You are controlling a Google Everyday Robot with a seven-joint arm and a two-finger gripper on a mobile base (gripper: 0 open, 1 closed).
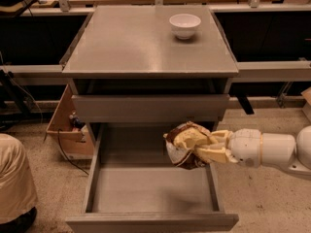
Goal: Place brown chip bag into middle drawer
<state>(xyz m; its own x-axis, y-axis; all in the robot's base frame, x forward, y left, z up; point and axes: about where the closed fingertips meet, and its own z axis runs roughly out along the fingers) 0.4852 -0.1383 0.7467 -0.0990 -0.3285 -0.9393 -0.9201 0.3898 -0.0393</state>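
The brown chip bag [182, 144] is crumpled, dark brown with pale yellow patches. My gripper [204, 146] comes in from the right on a white arm and is shut on the bag, holding it above the right side of the open middle drawer [150, 191]. The drawer is pulled out, a wide grey box with a flat bottom and nothing lying in it. The bag hangs clear of the drawer floor, near its right wall.
A small white bowl [184, 25] stands on the cabinet top [146, 42]. A closed grey drawer front [150, 108] sits above the open one. A cardboard box [68, 130] stands left of the cabinet. A tan rounded shape [14, 183] is at the lower left.
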